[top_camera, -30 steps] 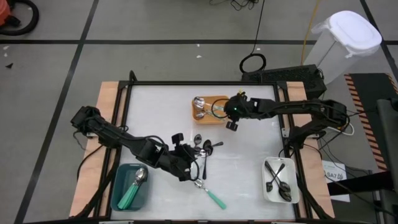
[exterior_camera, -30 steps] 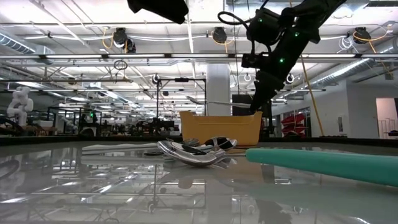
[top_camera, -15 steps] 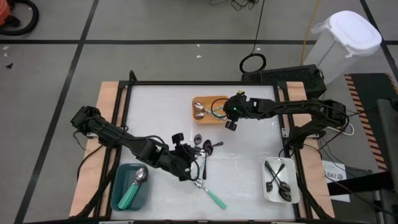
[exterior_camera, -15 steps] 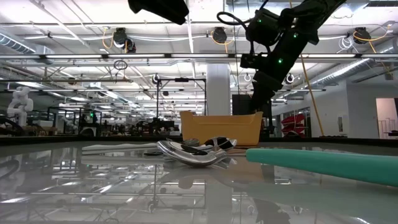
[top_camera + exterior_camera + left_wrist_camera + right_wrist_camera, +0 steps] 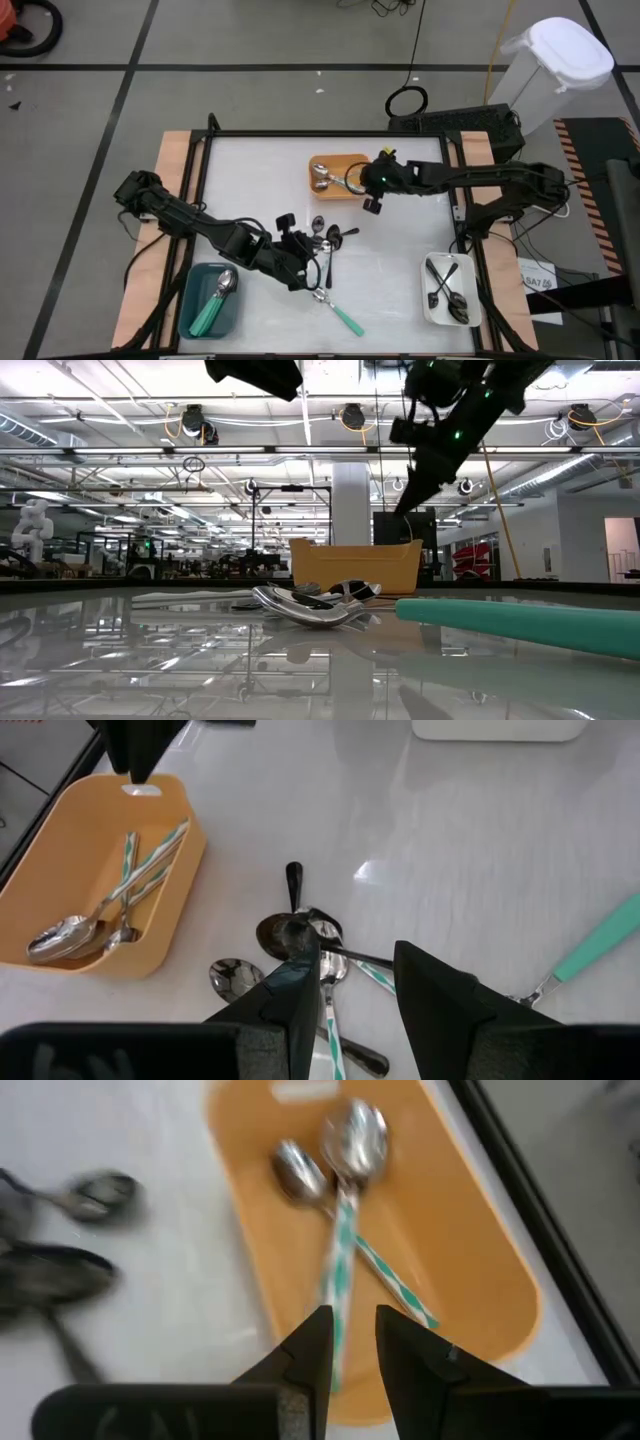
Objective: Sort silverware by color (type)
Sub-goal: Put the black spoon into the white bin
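The silverware was spread over the tabletop (image 5: 400, 260) and three trays. The right gripper (image 5: 371, 201) was held above the 3 o'clock end of the orange tray (image 5: 330, 162), its fingers (image 5: 305, 1355) set a narrow gap apart with nothing between them. In that tray two spoons with teal-and-white striped handles (image 5: 342, 1245) were seen crossed, bowls toward the far end. The left gripper (image 5: 312, 270) was poised near the tabletop's middle, its fingers (image 5: 300, 990) narrowly parted and empty, well above a loose heap of spoons (image 5: 310, 945): black ones, silver ones and a striped one, overlapping. At 5 o'clock of that heap a teal-handled spoon (image 5: 340, 312) lay alone on the tabletop. At 7 o'clock a teal tray (image 5: 192, 292) held teal-handled spoons (image 5: 215, 300). At 4 o'clock, by the tabletop's edge, a white tray (image 5: 432, 310) held black spoons (image 5: 446, 290).
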### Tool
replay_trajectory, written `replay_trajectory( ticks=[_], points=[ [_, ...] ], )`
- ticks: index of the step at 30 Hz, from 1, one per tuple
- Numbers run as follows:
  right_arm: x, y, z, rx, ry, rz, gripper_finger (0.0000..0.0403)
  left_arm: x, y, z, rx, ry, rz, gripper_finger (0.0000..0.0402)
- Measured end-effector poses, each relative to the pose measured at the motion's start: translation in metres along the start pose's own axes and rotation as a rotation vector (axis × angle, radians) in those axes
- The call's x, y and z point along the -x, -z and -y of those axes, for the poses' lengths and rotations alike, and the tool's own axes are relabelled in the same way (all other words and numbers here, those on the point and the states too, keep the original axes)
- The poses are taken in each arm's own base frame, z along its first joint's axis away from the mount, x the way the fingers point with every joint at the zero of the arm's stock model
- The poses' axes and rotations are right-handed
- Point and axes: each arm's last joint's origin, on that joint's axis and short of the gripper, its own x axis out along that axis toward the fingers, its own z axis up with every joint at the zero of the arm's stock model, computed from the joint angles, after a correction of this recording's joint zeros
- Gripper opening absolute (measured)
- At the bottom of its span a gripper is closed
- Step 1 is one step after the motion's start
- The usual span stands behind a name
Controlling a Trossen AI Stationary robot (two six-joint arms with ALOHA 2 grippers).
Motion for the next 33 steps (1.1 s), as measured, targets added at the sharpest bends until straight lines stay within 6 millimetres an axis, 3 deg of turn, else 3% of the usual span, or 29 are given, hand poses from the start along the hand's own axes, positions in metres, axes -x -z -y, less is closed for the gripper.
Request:
replay_trajectory(
  ticks=[8,19,33],
  points=[
    [0.042,-0.004,-0.038,0.012,-0.142,0.11,0.0072,0.001,0.001,0.001,0.025,0.001,-0.004,0.0131],
    [0.054,0.012,-0.107,0.157,-0.354,0.065,0.0073,-0.002,0.003,0.006,0.048,0.001,-0.011,0.0131],
    [0.064,0.03,-0.131,0.227,-0.427,-0.025,0.0073,-0.07,0.019,-0.002,0.102,-0.089,-0.139,0.0131]
  ],
)
